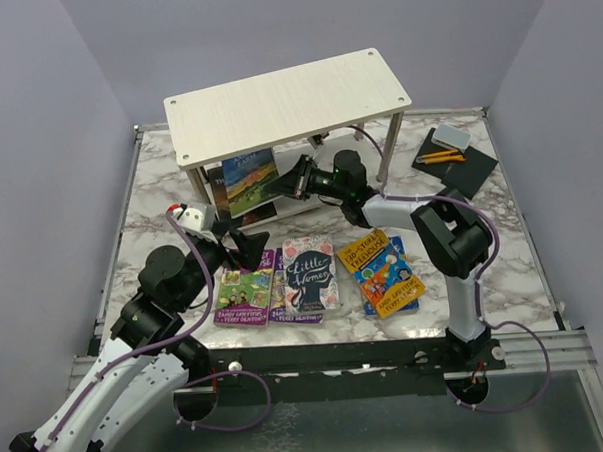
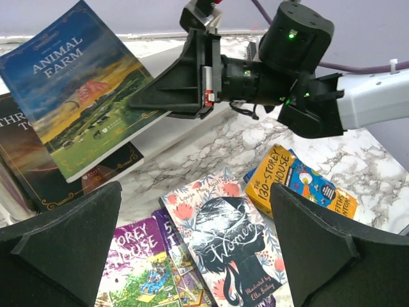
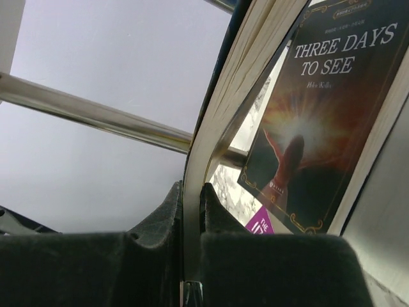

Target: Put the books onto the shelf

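A marble-patterned table boxed in by plain lilac walls carries the shelf toward its far side. At the front of the shelf's lower tier the right gripper is pinched tight on the edge of Animal Farm. The book hangs tilted, cover outward, at the mouth of that tier rather than standing in it. Behind it in the same tier leans the dark Three Days to See, with a sliver of a purple cover on the table below; whether more books are in there I cannot tell. To seat the book well, I judge it should be swung closer to upright and its lower edge set on the lower board beside the dark one. It should then be pushed in past the shelf's front post and released only once it leans on its neighbour. In front of the shelf, the left gripper hovers with fingers spread wide, holding nothing, above Little Women and the Treehouse paperbacks lying flat on the table.
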### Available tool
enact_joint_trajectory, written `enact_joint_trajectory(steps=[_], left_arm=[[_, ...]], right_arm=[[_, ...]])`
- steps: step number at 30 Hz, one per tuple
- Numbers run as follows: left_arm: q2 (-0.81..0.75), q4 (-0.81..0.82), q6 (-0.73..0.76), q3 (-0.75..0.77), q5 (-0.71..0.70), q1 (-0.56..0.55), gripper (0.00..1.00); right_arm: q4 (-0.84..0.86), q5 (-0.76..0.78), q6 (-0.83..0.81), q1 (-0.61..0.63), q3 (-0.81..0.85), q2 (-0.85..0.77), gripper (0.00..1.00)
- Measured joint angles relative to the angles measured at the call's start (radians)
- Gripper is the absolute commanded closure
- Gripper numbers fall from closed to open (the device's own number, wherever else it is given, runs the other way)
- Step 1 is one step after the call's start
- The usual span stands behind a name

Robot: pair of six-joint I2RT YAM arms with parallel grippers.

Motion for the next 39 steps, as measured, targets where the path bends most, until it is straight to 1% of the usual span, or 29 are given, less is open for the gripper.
enact_joint_trajectory(steps=[6, 15, 30, 39], left_arm=[[0.002, 0.013, 0.009, 0.0, 0.012, 0.0, 0.01], [0.005, 0.014, 0.018, 0.0, 0.019, 0.0, 0.01], [0.016, 0.015, 0.019, -0.001, 0.022, 0.0, 0.01], [0.018, 0.015, 0.024, -0.001, 0.023, 0.0, 0.01]], right_arm=[[-0.016, -0.004, -0.012, 0.026, 0.079, 0.074, 0.99], [-0.046, -0.012, -0.027, 0.065, 0.119, 0.164, 0.99], [-0.058, -0.003, -0.033, 0.058, 0.179, 0.208, 0.99], [-0.063, -0.001, -0.034, 0.057, 0.177, 0.209, 0.99]])
